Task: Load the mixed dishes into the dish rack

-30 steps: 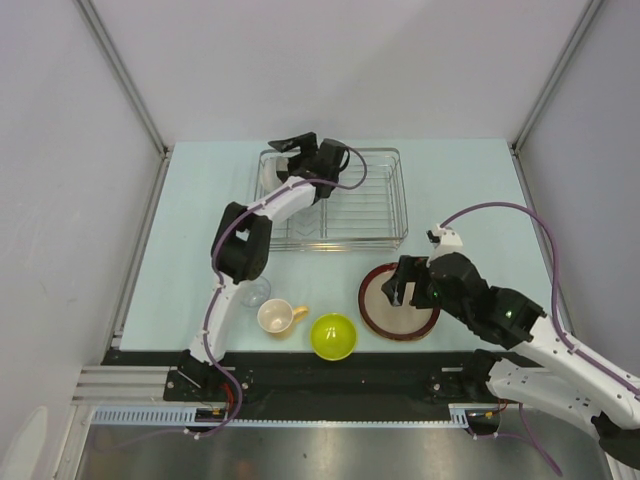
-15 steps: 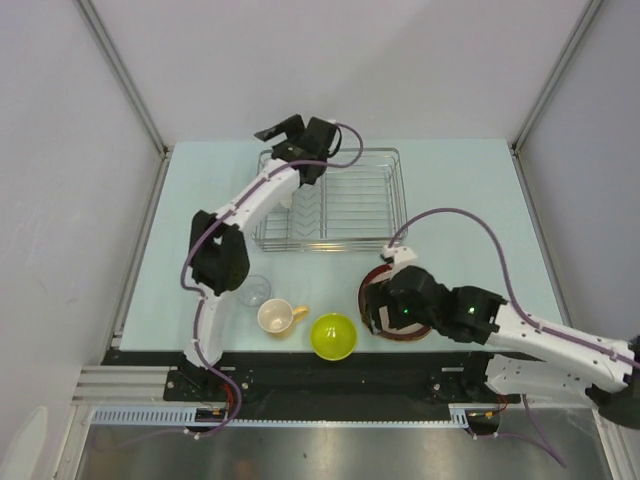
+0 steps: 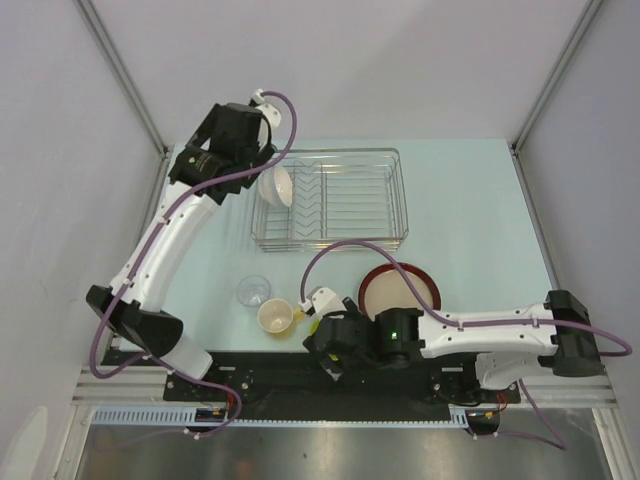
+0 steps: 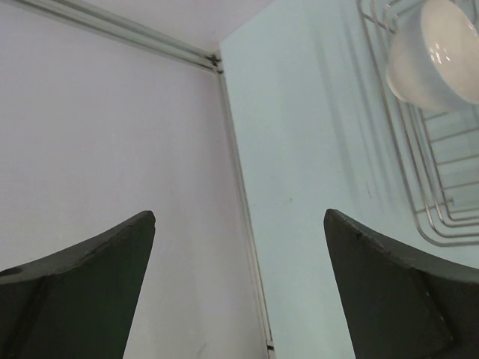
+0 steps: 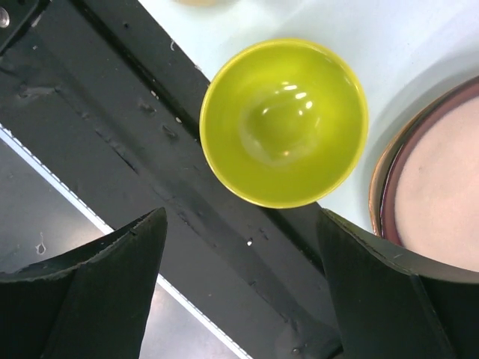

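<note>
Start at the far-left corner of the bench (image 3: pixel 470 200). Your left gripper (image 4: pixel 239 215) hangs there with its dark fingers spread wide and nothing between them, just outside the dish rack (image 3: pixel 385 215). It looks finished for now, so leave it clear.

The white bowl (image 3: pixel 277 186) is already in the left end of the rack. It is glossy, round and deep, and it is propped on edge against the thin silver wires.

Along the near edge you have the small clear glass (image 3: pixel 253 291), then the tan mug (image 3: pixel 274 316) with its handle pointing right. Next comes the lime-green bowl (image 5: pixel 284 123), and your right gripper (image 5: pixel 241 215) hovers directly over it. The jaws are apart and nothing is held.

I judge this bowl to be the step in hand. It is smooth and shiny, probably slick, and it has a thin curved rim. Come down with one finger inside the rim and one outside, and close firmly before you lift.

The bowl sits right at the near edge, beside the black rail (image 5: pixel 112 134), so don't nudge it towards yourself.

Close on its right lies the flat beige plate (image 3: pixel 400 290) with a dark-red rim. Keep the outer finger off that rim.
</note>
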